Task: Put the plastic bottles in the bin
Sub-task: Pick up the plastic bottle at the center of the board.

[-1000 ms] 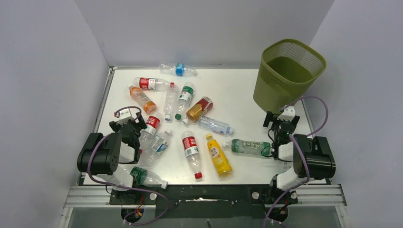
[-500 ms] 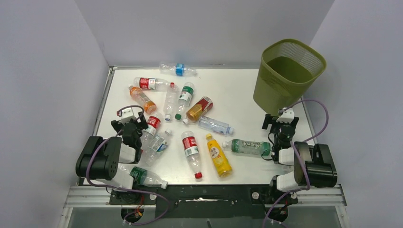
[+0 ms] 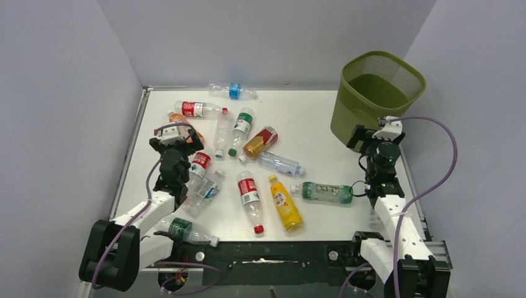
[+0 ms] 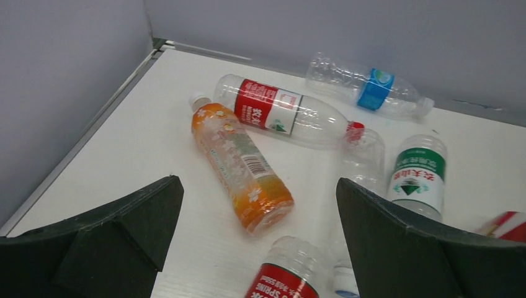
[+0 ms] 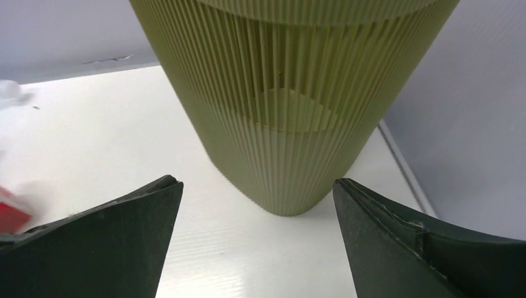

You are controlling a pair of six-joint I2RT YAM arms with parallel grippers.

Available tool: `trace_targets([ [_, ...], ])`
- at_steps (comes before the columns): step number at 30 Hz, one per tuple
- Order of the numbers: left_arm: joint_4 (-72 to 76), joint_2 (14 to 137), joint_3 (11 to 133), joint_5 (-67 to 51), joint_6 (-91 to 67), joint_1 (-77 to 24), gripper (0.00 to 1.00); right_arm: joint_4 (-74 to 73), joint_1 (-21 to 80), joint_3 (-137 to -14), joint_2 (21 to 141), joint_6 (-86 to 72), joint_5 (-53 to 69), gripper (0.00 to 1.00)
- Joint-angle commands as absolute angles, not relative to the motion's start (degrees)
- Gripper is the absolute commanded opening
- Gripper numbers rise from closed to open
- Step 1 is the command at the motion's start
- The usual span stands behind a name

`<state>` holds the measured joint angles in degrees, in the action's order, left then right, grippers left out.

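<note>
Showing only from the left wrist: barcode [image 4: 256, 166] on the orange bottle [image 4: 232, 146].

bin [image 5: 291, 112] rim cut off, red blur [image 5: 9, 212] unidentifiable

Left gripper [image 4: 258, 184], its two dark fingers [image 4: 124, 230] spread wide above the white table [image 4: 118, 155]. Straight ahead, framed between the fingertips, an orange bottle [image 4: 242, 167] lies with its base toward the gripper and its white cap pointing away to the left; closest in, at the lower edge, one end of a near red-labelled bottle [image 4: 286, 273] shows. Beyond the orange bottle lies a clear bottle with a red-and-white label [image 4: 279, 113], farther still a blue-banded bottle [image 4: 366, 87] near the wall [image 4: 310, 25], and ahead of the right finger an unlabelled clear bottle [image 4: 363, 158] lies just beside a green-labelled bottle [image 4: 417, 177].
</note>
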<state>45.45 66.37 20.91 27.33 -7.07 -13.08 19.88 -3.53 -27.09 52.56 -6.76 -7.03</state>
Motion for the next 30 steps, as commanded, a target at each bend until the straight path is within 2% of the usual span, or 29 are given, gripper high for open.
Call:
trace_targets([
  [1, 36.2, 61.1, 28.3, 20.6, -12.9, -15.2, 0.98, -3.7, -2.3, -36.4, 51.1, -18.7, -6.7, 0.98],
  [6, 22.1, 56.8, 38.8, 6.9, -17.5, -15.5, 0.98, -21.1, 0.5, -43.3, 52.0, -28.4, -0.7, 0.98],
  [11, 16.0, 53.7, 41.9, 6.9, -17.5, -15.8, 0.98, -22.2, 1.9, -41.1, 49.0, -31.9, 13.8, 0.98],
  [13, 11.0, 53.1, 44.3, 0.4, -27.4, -16.5, 0.98, -21.3, 1.9, -39.3, 47.4, -33.2, 18.6, 0.98],
  [20, 0.8, 47.4, 47.1, 4.8, -33.7, -17.3, 0.98, -19.9, 1.6, -33.5, 36.3, -40.1, 20.5, 0.98],
  [25, -4.3, 47.6, 50.0, 2.7, -33.0, -17.3, 0.98, -19.7, 1.9, -33.2, 38.3, -41.2, 22.9, 0.98],
  [30, -14.3, 52.1, 57.4, 0.9, -29.3, -17.1, 0.98, -20.5, 2.5, -32.9, 37.3, -40.5, 20.1, 0.98],
])
